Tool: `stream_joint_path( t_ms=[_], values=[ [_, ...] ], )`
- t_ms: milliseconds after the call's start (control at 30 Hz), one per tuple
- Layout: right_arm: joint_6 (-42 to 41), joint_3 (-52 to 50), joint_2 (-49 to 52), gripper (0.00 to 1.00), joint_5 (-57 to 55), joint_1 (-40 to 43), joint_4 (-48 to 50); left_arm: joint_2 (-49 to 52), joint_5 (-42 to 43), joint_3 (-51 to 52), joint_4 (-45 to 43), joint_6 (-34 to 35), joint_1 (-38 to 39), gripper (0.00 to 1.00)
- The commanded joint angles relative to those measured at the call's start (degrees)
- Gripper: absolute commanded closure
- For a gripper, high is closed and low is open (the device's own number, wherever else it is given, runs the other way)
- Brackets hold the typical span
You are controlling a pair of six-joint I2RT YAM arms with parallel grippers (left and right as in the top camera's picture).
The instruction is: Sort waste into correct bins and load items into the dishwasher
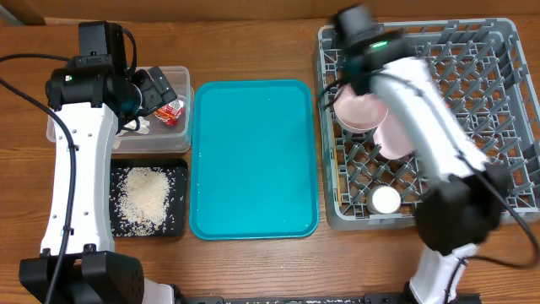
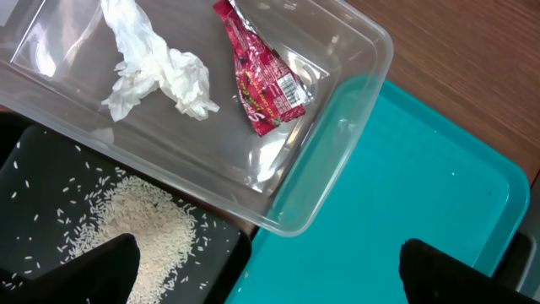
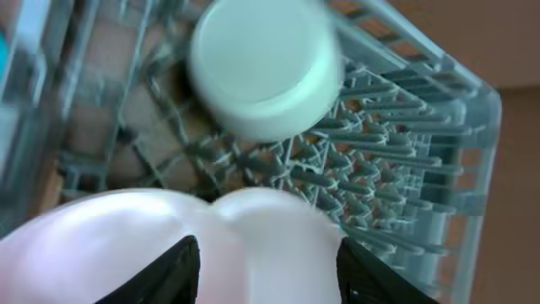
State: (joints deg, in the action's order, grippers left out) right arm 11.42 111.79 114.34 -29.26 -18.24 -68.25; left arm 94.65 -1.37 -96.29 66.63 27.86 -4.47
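Fingers of the left gripper [image 1: 157,89] hang wide and empty over the clear rectangular plastic tub [image 1: 187,84], upper left overhead. Left wrist: crumpled white tissue [image 2: 160,72] and red crinkled wrapper [image 2: 261,80] lie sorted inside; loose rice [image 2: 139,228] sits in the shallow black tray [image 2: 34,169], lower left. Right wrist: the right gripper [image 3: 263,262], half-spread and seemingly unclamped, straddles pale pink dishes [image 3: 110,245] in the grey pegged rack [image 3: 422,169]; the white cup [image 3: 266,67] sits inverted, likely to drain.

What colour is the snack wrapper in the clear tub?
Red wrapper, with a white barcode patch; clearest in the left wrist view.

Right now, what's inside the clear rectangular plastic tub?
A crumpled white tissue and a red crinkled snack wrapper lie apart in the tub. Overhead, the left arm covers part of it.
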Motion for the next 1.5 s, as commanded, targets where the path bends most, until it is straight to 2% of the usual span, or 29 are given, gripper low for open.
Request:
stream_joint_path(
  t_ms=[0,67,133,233,500,633,767,967,1100,1267,1467],
  values=[
    [-5.7,2.7,-7.0,0.48,30.0,8.9,-0.2,-0.3,-0.6,-0.5,0.0,-1.3,0.4,0.0],
    [-5.7,2.7,-7.0,0.54,38.2,13.2,-1.2,-0.3,-0.5,-0.5,0.0,-1.3,0.4,0.0],
    [-5.9,1.8,-6.5,0.66,44.7,17.1,-1.8,-0.3,-0.5,-0.5,0.0,-1.3,0.4,0.0],
    [-5.9,-0.1,-6.2,0.71,48.5,20.4,-1.9,-0.3,-0.5,-0.5,0.0,-1.3,0.4,0.0],
    [-5.3,-1.2,-5.7,0.72,47.9,18.9,0.8,-0.3,-0.5,-0.5,0.0,-1.3,0.4,0.0],
    [-4.2,-1.2,-4.7,0.71,40.0,15.7,1.3,-0.3,-0.5,-0.5,0.0,-1.3,0.4,0.0],
    [-1.7,-1.2,-1.4,0.69,37.7,12.9,1.3,-0.3,-0.5,-0.5,0.0,-1.3,0.4,0.0],
    [-0.4,-1.2,2.5,0.66,26.7,11.6,2.1,-0.3,-0.5,-0.5,0.0,-1.3,0.4,0.0],
    [-0.5,-1.2,3.5,0.66,26.7,11.7,2.0,-0.3,-0.5,-0.5,0.0,-1.3,0.4,0.0],
    [-0.5,-1.2,4.1,0.71,26.8,11.5,0.1,-0.3,-0.5,-0.5,0.0,-1.3,0.4,0.0],
    [-1.0,-1.2,4.1,0.71,27.7,11.5,-4.3,-0.3,-0.5,-0.5,0.0,-1.3,0.4,0.0]
  ],
)
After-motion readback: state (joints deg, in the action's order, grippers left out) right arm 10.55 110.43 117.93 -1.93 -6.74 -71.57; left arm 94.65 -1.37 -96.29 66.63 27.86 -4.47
